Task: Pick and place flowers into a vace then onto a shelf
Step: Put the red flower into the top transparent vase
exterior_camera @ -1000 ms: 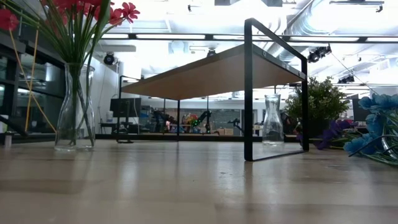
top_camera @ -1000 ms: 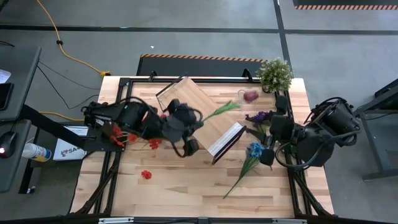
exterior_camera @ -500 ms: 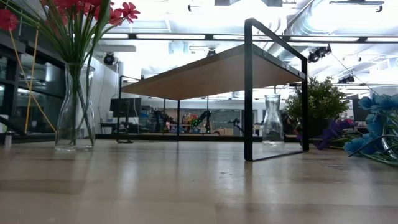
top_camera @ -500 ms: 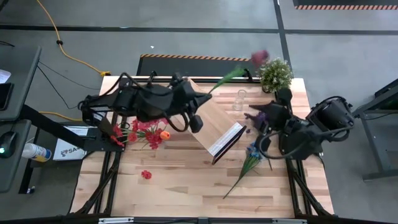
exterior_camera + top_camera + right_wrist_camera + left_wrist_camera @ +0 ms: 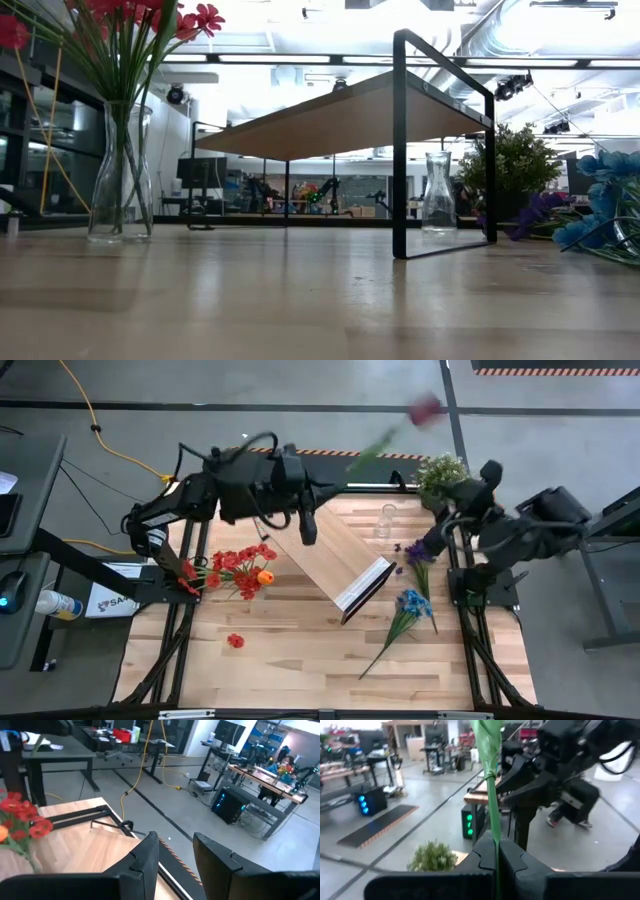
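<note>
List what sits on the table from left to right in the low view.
Vase of red flowers → shelf → empty glass vase → bushy potted plant → purple flower → blue flowers.

The left arm is lifted high over the far side of the surface, and the left hand (image 5: 496,865) is closed tight on a thin green stem (image 5: 490,780). The right arm is raised at the far right, and the right hand (image 5: 176,851) has its fingers a little apart, holding nothing.
</note>
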Available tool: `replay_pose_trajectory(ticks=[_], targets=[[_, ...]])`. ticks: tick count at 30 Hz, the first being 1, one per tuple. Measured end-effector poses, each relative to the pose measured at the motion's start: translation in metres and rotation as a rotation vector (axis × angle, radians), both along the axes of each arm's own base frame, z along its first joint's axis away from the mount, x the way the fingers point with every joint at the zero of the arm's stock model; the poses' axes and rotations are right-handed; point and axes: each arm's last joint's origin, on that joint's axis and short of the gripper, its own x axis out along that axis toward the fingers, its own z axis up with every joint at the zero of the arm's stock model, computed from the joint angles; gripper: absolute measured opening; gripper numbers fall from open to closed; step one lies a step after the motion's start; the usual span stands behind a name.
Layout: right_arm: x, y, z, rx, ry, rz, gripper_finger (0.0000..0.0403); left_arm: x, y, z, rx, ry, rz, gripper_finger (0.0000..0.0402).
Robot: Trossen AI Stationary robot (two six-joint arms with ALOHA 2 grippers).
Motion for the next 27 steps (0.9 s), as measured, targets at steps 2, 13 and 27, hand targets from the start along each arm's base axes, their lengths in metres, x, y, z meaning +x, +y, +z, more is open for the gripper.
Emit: replay_pose_trajectory(ticks=[2,13,27], targets=[[-0.007,-0.007,0.003,0.014,-0.009,-0.004,0.0114,0.0,0.008,0.002,0.005,-0.018,-0.029,0.0028],[-0.034,-0.037,0.012,0.071,0.003,0.004,0.011,0.007,0.038,0.004,0.037,-0.072,-0.166,0.0028],[-0.03,-0.058,0.003,0.077,0.117,-0.034,0.0077,0.016,0.077,-0.006,0.037,-0.043,-0.223,0.0028]])
